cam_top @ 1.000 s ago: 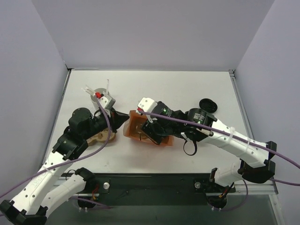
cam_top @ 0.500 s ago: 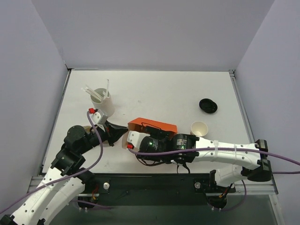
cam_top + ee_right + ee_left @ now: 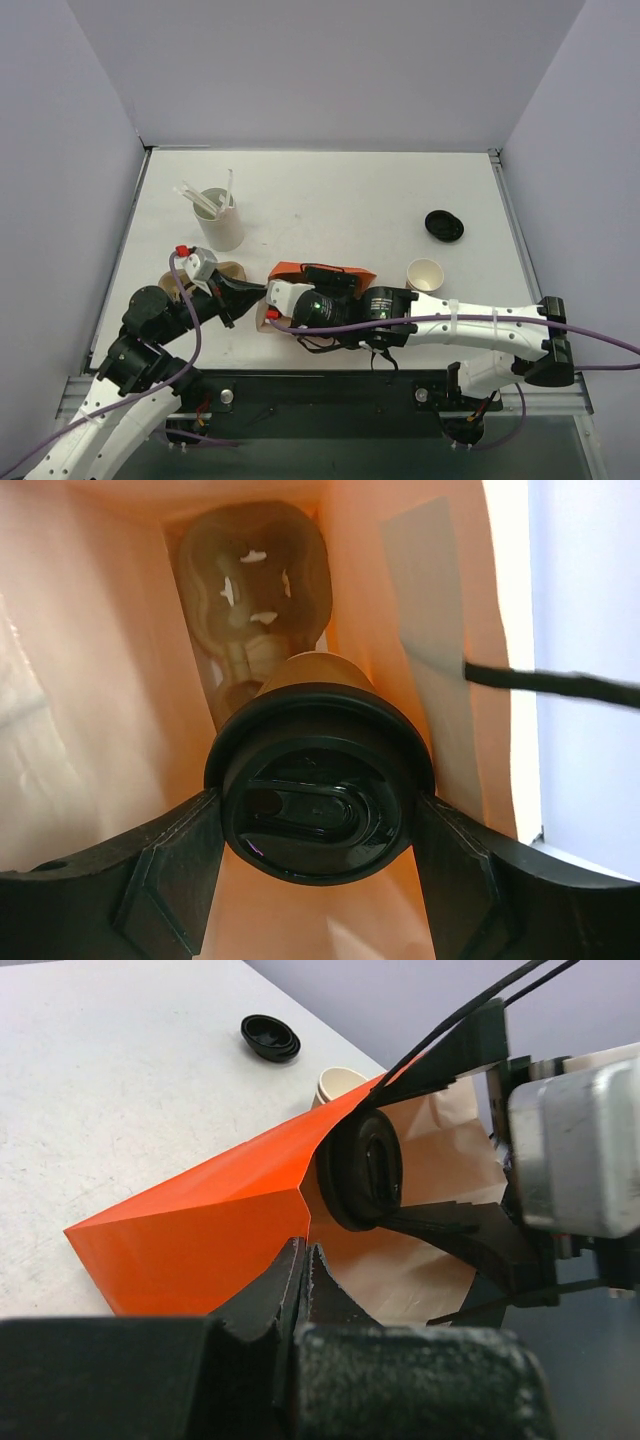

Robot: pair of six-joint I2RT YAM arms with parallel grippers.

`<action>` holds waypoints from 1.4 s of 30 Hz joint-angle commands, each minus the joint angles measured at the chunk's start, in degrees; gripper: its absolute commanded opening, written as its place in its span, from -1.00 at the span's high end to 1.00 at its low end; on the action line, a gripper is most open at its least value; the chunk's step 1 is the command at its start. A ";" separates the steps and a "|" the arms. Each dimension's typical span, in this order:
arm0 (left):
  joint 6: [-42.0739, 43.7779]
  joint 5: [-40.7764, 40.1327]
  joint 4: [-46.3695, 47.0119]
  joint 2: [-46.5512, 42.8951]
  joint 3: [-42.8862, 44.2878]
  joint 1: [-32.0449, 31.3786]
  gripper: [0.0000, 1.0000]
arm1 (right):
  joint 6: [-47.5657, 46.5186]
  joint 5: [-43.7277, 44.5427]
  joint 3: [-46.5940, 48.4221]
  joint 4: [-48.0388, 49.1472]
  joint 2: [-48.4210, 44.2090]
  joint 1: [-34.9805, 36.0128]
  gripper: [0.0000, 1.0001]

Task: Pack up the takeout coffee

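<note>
The takeout coffee point(image 3: 318, 795), a tan cup with a black lid, sits between my right gripper's point(image 3: 318, 815) fingers point(image 3: 165, 880), which are shut on its lid inside the orange bag point(image 3: 90, 680). In the left wrist view the same lid point(image 3: 365, 1170) shows in the bag's mouth. The orange bag point(image 3: 322, 272) is tilted near the table's front. My left gripper point(image 3: 303, 1252) is shut on the edge of its mouth, pinching the orange paper point(image 3: 200, 1230). From above, the left gripper point(image 3: 254, 293) meets the bag's left end, and the coffee is hidden.
A lidless tan cup point(image 3: 425, 273) stands right of the bag, and a loose black lid point(image 3: 444, 224) lies farther back right. A white cup of stirrers point(image 3: 220, 218) stands at the back left. A tan cardboard piece point(image 3: 186, 281) lies beside the left arm.
The bag has gone from upright at mid-table to tilted nearer the front. The left gripper kept its hold and moved toward the front. The right gripper now reaches into the bag's mouth.
</note>
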 commanded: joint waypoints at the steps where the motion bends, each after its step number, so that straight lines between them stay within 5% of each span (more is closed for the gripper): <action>1: -1.78 1.20 -0.91 -3.65 -1.46 -0.29 1.00 | -2.64 2.41 -1.61 -0.36 1.00 0.18 0.17; 23: -1.34 0.49 3.22 -4.36 -2.61 -0.29 1.00 | -15.91 -1.21 -7.50 -0.45 -1.64 -0.35 0.22; 42: 2.16 1.38 5.67 -3.84 -2.61 -0.29 1.00 | -20.83 -1.80 -0.47 -0.27 3.29 -4.56 0.24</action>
